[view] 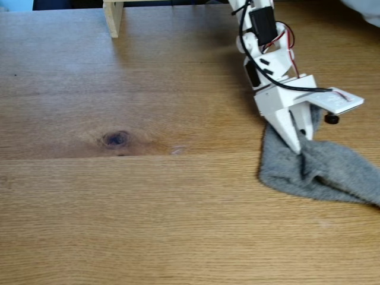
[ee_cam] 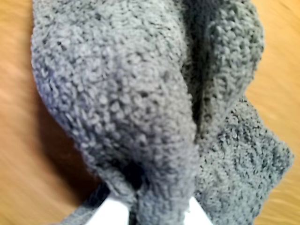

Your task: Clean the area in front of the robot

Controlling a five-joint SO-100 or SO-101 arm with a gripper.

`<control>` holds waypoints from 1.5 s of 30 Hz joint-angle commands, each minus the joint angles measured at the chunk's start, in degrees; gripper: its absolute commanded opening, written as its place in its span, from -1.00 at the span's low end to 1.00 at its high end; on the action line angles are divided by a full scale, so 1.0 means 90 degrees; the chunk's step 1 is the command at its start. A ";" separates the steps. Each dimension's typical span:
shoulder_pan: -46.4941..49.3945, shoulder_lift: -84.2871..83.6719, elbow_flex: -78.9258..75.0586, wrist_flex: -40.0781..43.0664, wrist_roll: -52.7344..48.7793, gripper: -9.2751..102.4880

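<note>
Gray fuzzy cloth (ee_cam: 140, 108) bunched at white gripper (ee_cam: 154, 213) over oak tabletop (ee_cam: 18, 154).

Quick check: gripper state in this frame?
Gripper: shut on the gray cloth, pinching a bunched fold of it against the table.

Gray nubby cloth (view: 332, 169), white arm (view: 270, 56), light-brown grained tabletop (view: 148, 208).

Gray fuzzy cloth (view: 332, 169) bunched at right in fixed view; pale wooden post (view: 113, 16) top left
</note>
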 commanded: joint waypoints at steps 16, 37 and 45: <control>0.1240 0.2383 -0.0107 0.4580 0.0654 -0.84; 0.2773 0.4248 -0.0098 0.4521 0.0322 -0.84; 0.4199 0.2520 -0.0088 0.5400 0.0732 -0.84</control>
